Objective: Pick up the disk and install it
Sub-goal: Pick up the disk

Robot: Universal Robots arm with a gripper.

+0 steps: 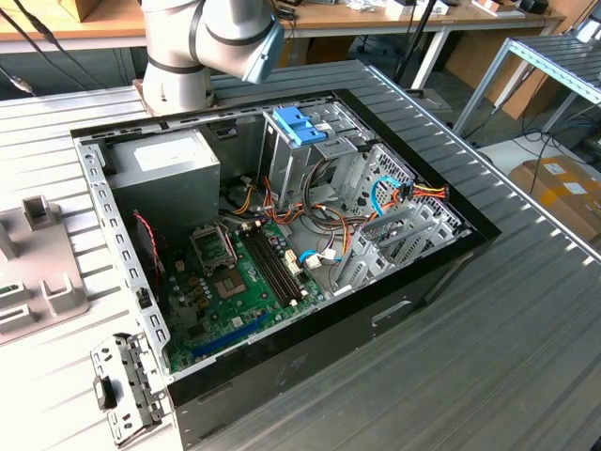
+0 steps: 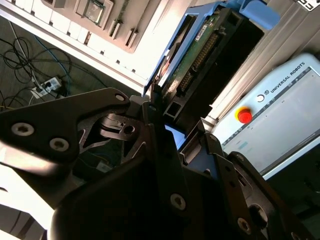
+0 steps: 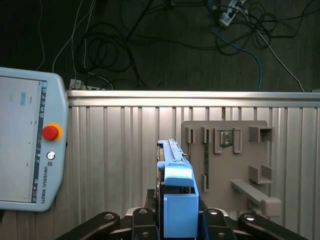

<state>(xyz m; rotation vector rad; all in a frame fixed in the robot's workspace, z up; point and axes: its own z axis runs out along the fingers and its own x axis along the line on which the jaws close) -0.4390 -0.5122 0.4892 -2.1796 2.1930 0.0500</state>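
1. The disk (image 3: 176, 172) stands on edge, pinched between the fingers of the hand (image 3: 177, 220).
2. It hangs over the ribbed surface (image 3: 120, 145), just beside a grey fixture (image 3: 230, 155) and well apart from a pendant (image 3: 30, 140).
3. Pickup looks done. Fitting the disk into the open case (image 1: 376, 310) is left.
4. The arm (image 1: 211, 42) rises behind the case, with the hand pointing down.

Smooth blue-plastic disk (image 3: 176, 192), ribbed metal table (image 3: 115, 150)
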